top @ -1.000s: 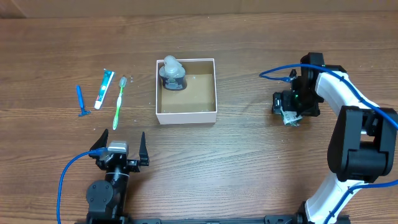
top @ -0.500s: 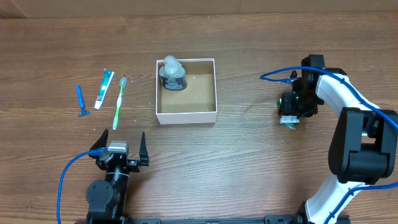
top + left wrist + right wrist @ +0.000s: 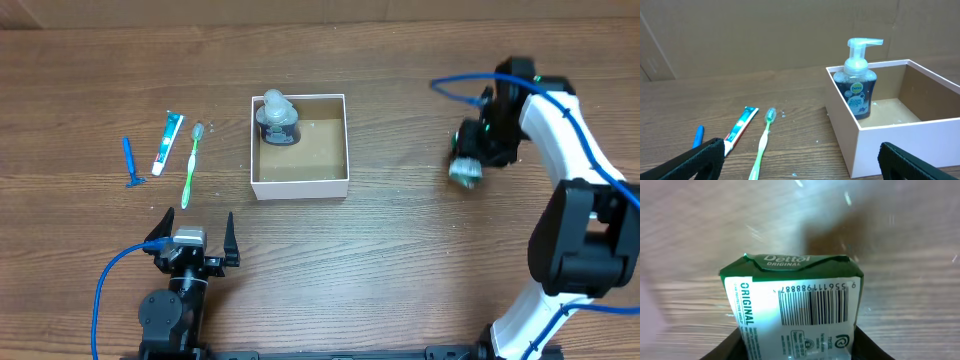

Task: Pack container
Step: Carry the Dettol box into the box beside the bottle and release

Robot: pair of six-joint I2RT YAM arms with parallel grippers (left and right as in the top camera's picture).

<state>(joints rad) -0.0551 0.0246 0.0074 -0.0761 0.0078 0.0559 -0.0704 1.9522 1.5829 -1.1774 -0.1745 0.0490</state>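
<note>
The container (image 3: 299,186) is a square white-walled box with a brown floor at the table's middle; its near wall (image 3: 900,140) fills the right of the left wrist view. A blue pump soap bottle (image 3: 277,120) (image 3: 857,85) stands in its far left corner. My right gripper (image 3: 468,160) (image 3: 797,345) is shut on a green-and-white Dettol carton (image 3: 464,172) (image 3: 795,305), held above the wood well to the right of the container. My left gripper (image 3: 190,232) (image 3: 800,162) stands open at the front left, holding nothing.
Left of the container lie a green toothbrush (image 3: 191,165) (image 3: 764,140), a toothpaste tube (image 3: 167,142) (image 3: 740,130) and a blue razor (image 3: 130,162) (image 3: 698,136). A blue cable (image 3: 455,90) loops off the right arm.
My right gripper has closed on the carton and lifted it off the table, shifting slightly toward the far side. The left arm has not moved.
</note>
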